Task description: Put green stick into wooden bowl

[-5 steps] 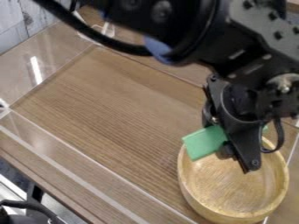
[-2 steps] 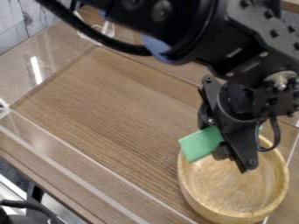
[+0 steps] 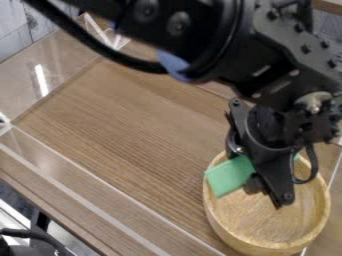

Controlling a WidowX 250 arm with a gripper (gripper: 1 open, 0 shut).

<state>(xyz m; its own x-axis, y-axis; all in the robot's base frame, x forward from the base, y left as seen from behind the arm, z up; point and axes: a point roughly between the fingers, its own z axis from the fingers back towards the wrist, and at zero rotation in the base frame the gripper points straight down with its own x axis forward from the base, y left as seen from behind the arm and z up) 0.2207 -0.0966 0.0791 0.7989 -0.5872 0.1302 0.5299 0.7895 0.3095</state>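
Observation:
The green stick (image 3: 233, 177), a small mint-green flat bar, hangs tilted over the left rim of the wooden bowl (image 3: 267, 222). My gripper (image 3: 267, 180) is shut on the green stick's middle, its black fingers (image 3: 278, 188) pointing steeply down into the bowl. The bowl is round, shallow, light yellowish wood with a thick rim, at the lower right. Nothing else lies in the part of the bowl that shows. The arm hides the bowl's far rim.
A wood-grain tabletop (image 3: 120, 130) stretches to the left of the bowl. A clear plastic wall (image 3: 54, 165) runs along the table's front-left edge. The bulky black arm (image 3: 201, 40) fills the upper right of the view.
The gripper and green stick have sunk slightly lower over the bowl's left rim. The grip stays shut.

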